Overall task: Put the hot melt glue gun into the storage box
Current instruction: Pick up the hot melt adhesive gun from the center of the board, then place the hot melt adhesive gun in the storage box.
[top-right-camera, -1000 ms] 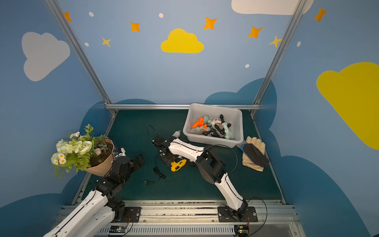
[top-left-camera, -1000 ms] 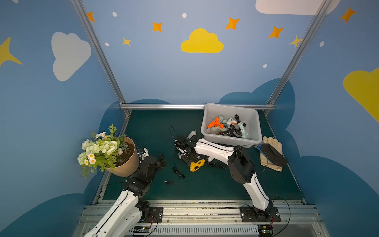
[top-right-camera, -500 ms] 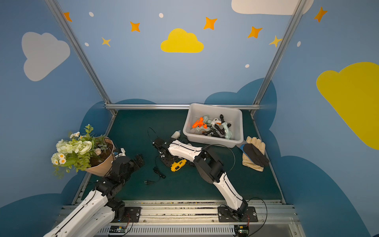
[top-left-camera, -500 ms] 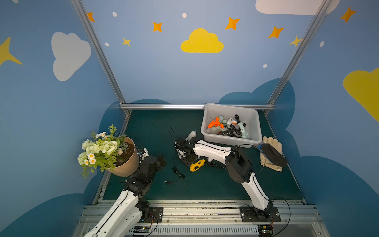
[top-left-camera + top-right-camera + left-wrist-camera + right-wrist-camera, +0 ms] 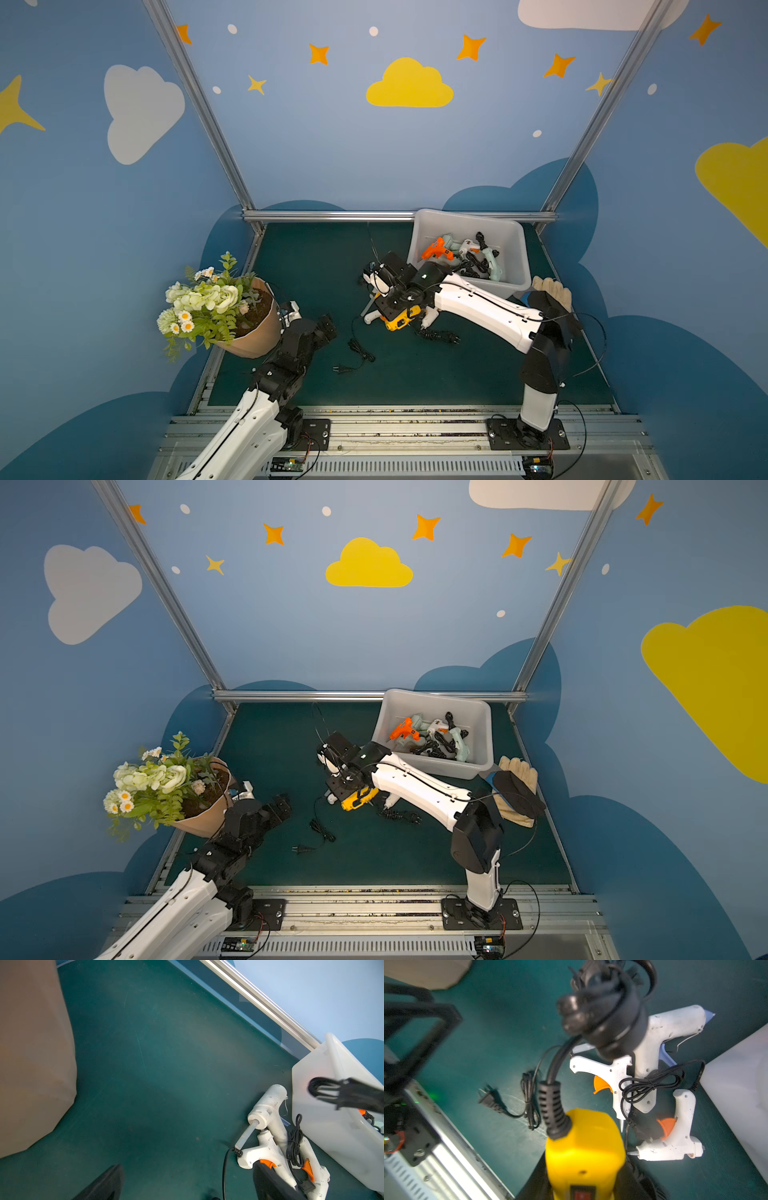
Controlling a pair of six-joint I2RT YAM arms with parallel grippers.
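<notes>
My right wrist view cuts off the yellow glue gun (image 5: 583,1142) at the picture's edge, so its nozzle and trigger are out of sight, and the coiled black cord (image 5: 602,1014) leaving its butt is blurred. In both top views my own wrist covers most of it, and I cannot tell whether it clears the bench (image 5: 316,266). What shows is a chunky yellow handle with a ribbed black cord sleeve and a red switch (image 5: 582,1194). It sits near the middle of the bench, just beside the near left corner of the storage box (image 5: 457,226) and outside it. The box stands at the far right corner and holds an orange gun and pale ones among tangled cords. My right gripper (image 5: 583,1186) is clamped on the yellow handle, with a dark finger on either side, above three white glue guns (image 5: 670,1022) lying on the bench. My left gripper (image 5: 188,1167) is spread wide and holds nothing. It hangs low near the left edge, beside the flower pot (image 5: 257,328).
</notes>
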